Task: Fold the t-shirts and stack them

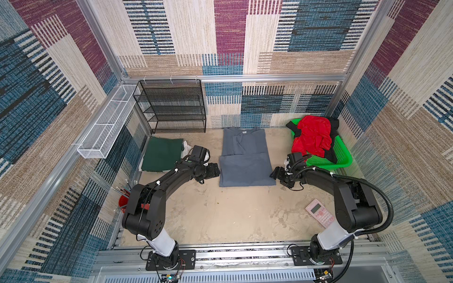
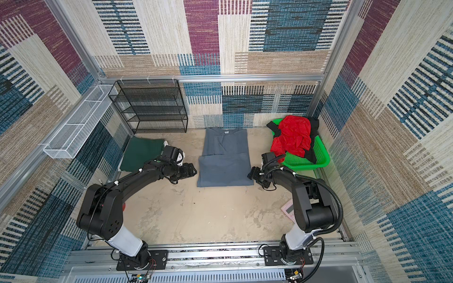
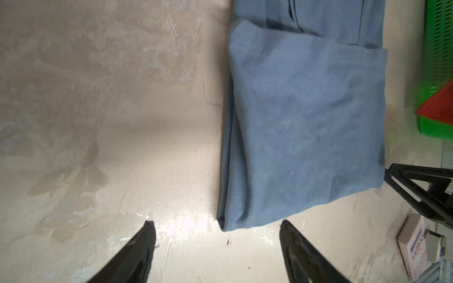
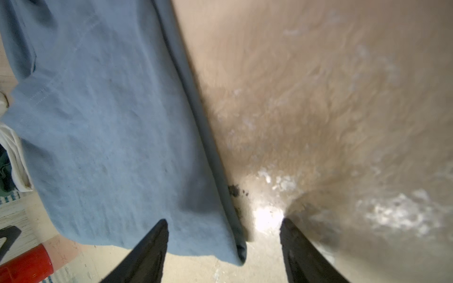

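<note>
A slate grey t-shirt (image 1: pixel 245 156) (image 2: pixel 225 159) lies flat in the middle of the table, its near half folded up over the rest. My left gripper (image 1: pixel 219 170) (image 3: pixel 217 221) is open just off its near left corner, holding nothing. At the near right corner my right gripper (image 1: pixel 272 174) (image 4: pixel 223 220) is open too, one finger over the cloth (image 4: pixel 110 122), not gripping it. A folded dark green t-shirt (image 1: pixel 161 156) rests on a white one (image 1: pixel 186 147) at the left. The red t-shirt (image 1: pixel 313 137) and the black one (image 1: pixel 331 156) lie crumpled in the green basket (image 1: pixel 342 159).
A black mesh shelf (image 1: pixel 171 105) stands at the back left, and a white wire basket (image 1: pixel 107 127) hangs along the left wall. A pink calculator (image 1: pixel 318 213) lies near the right arm. A red cup with pencils (image 1: pixel 122 199) sits behind the left arm.
</note>
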Robot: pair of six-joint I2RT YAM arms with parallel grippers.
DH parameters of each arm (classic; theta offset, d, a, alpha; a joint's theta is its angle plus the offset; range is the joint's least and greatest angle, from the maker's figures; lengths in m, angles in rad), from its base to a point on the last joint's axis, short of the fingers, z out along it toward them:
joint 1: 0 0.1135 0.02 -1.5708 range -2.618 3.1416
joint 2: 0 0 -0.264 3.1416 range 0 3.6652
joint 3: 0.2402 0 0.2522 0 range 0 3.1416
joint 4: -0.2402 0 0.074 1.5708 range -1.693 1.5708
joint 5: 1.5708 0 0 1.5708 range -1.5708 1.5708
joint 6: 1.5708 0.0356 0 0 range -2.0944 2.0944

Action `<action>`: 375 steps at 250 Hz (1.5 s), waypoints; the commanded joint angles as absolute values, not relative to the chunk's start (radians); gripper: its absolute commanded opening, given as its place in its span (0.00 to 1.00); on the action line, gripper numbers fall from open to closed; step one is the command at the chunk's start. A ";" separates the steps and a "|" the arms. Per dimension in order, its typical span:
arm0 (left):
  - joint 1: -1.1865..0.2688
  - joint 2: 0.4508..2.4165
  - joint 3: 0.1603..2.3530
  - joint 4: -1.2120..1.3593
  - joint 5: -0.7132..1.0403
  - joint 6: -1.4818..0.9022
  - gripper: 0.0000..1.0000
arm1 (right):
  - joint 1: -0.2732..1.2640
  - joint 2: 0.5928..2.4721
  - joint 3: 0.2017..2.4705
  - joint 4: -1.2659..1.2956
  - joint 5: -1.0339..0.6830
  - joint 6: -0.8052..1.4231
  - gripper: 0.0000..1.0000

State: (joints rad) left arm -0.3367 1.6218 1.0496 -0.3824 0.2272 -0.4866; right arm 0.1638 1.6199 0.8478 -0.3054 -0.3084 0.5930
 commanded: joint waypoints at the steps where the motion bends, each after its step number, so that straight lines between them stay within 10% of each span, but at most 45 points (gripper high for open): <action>1: -0.335 1.590 0.978 -0.298 0.286 -0.542 0.81 | 0.164 1.600 0.784 -0.231 -0.348 0.672 0.74; 158: -0.340 1.665 0.770 0.018 0.411 -0.762 0.63 | 0.164 1.559 0.549 0.057 -0.448 0.853 0.52; 215: -0.342 1.742 0.787 0.048 0.426 -0.749 0.32 | 0.164 1.620 0.551 0.112 -0.447 0.831 0.38; 246: -0.342 1.764 0.835 0.009 0.435 -0.713 0.00 | 0.164 1.634 0.554 0.115 -0.448 0.820 0.04; 375: -0.347 1.654 0.928 -0.124 0.462 -0.661 0.00 | 0.165 1.474 0.540 0.047 -0.445 0.772 0.00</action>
State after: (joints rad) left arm -0.3431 1.6882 0.9150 -0.0891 0.4507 -0.6762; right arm 0.1642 1.5211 0.5556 0.0872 -0.4480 0.7876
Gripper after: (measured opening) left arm 0.051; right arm 0.080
